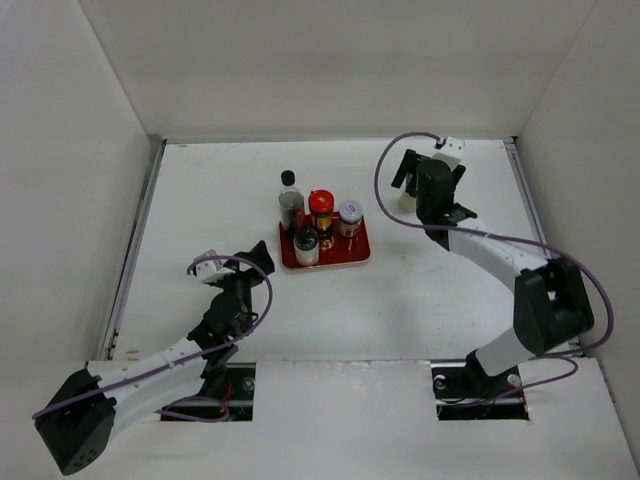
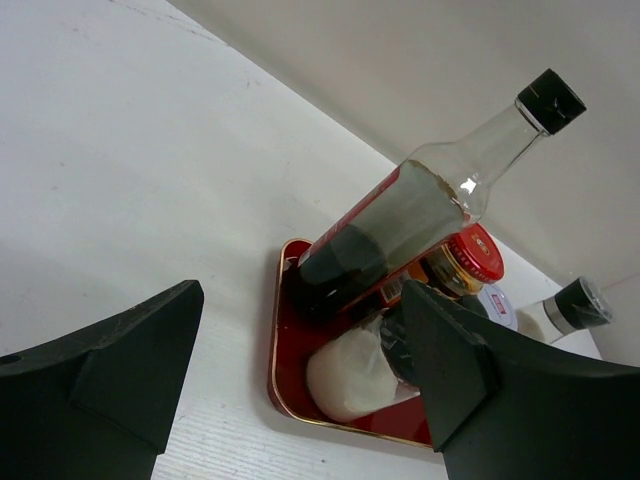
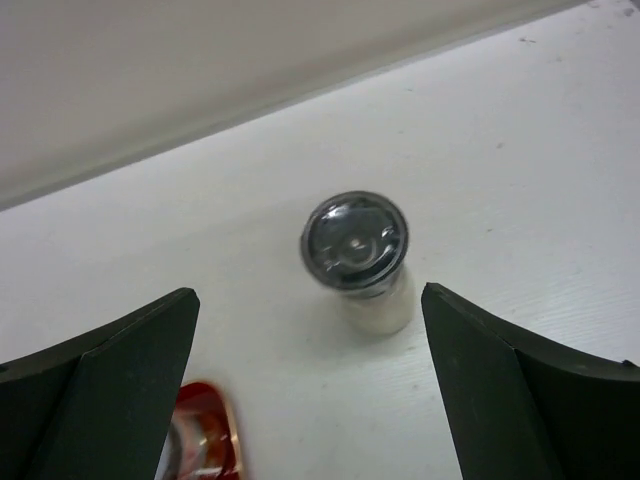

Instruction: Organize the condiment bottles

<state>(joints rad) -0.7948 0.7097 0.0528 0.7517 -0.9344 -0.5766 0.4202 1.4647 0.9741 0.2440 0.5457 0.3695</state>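
1. Right jaws spread wide on either side of a grey-topped shaker (image 3: 360,262), touching neither side; it stands upright on the tabletop (image 3: 520,150) at frame centre.
2. Left jaws spread, empty, lower left of the red tray (image 1: 330,263).
3. On the tray, mid-frame, the tall dark bottle (image 1: 291,205), red-capped jar (image 1: 320,206), pale-lidded jar (image 1: 349,214) and second shaker (image 1: 306,246) stand upright.

Seen from above, the right gripper (image 1: 414,182) hides most of the lone white shaker (image 1: 407,201) beneath it.
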